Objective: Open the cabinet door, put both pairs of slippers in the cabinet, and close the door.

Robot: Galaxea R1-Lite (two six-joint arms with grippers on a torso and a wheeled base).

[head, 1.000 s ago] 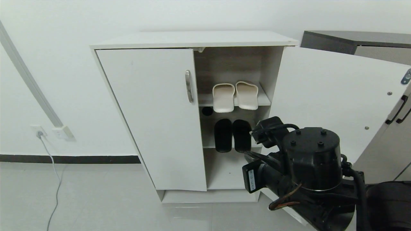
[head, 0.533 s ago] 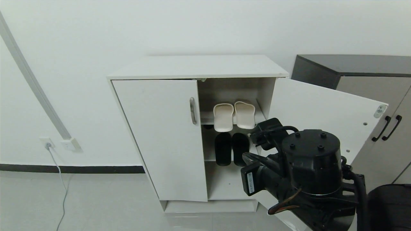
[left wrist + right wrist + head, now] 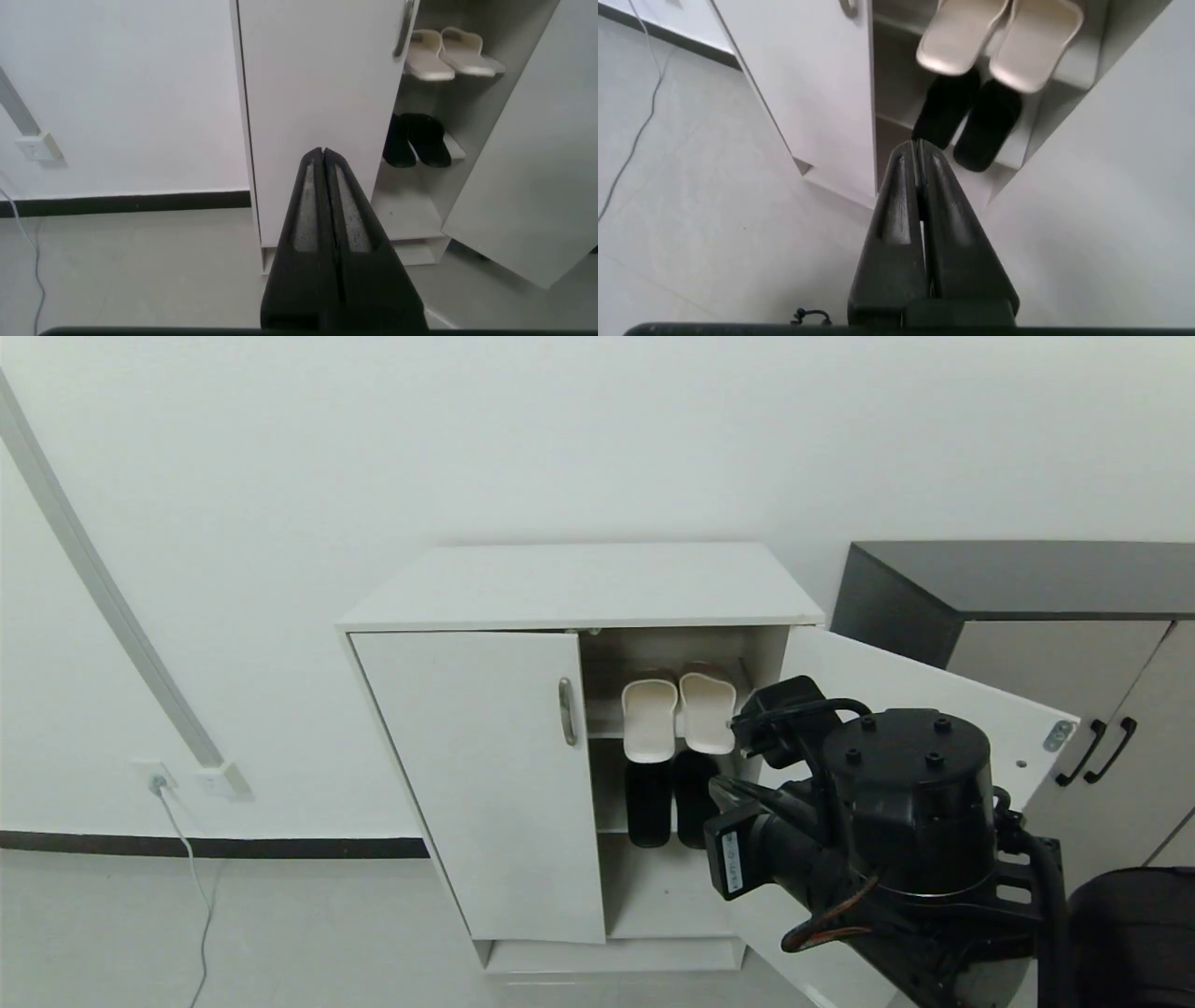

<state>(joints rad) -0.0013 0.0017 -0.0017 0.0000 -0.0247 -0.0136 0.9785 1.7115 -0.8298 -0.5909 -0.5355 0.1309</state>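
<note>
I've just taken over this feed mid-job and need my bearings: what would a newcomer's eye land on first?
The white cabinet stands against the wall with its right door swung open and its left door shut. Inside, the beige slippers sit on the upper shelf and the black slippers on the shelf below. The left gripper and right gripper are shut and empty, in front of the cabinet.

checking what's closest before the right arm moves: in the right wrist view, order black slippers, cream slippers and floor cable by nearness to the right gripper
From the right gripper:
1. black slippers, lower shelf
2. cream slippers, shelf above
3. cable, on the floor off to the robot's left
</note>
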